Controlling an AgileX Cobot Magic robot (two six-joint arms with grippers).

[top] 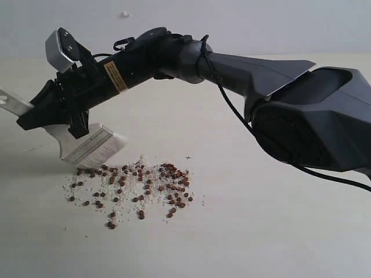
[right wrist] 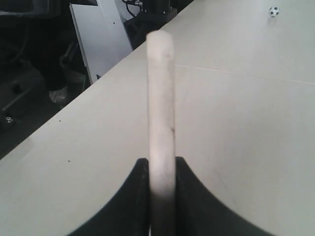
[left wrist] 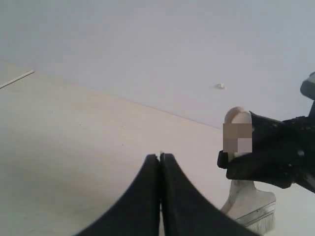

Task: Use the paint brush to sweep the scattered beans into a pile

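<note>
The paint brush point(top: 93, 146) hangs tilted at the left, its white bristles just touching the table at the upper left edge of the beans point(top: 130, 185). My right gripper point(top: 32, 116) reaches across and is shut on its white handle point(right wrist: 161, 98), which stands between the two black fingers. The reddish-brown beans lie spread in a loose patch mixed with pale crumbs, denser toward the right side point(top: 174, 174). My left gripper point(left wrist: 160, 156) is shut with nothing in it and hovers over bare table. The left wrist view also catches the brush point(left wrist: 248, 199) and the right gripper point(left wrist: 266, 157).
The right arm's black body point(top: 307, 116) fills the right of the exterior view. A tiny ball point(right wrist: 273, 11) lies far off on the table. The table's edge point(right wrist: 113, 64) runs beside dark equipment and a white panel point(right wrist: 101, 34).
</note>
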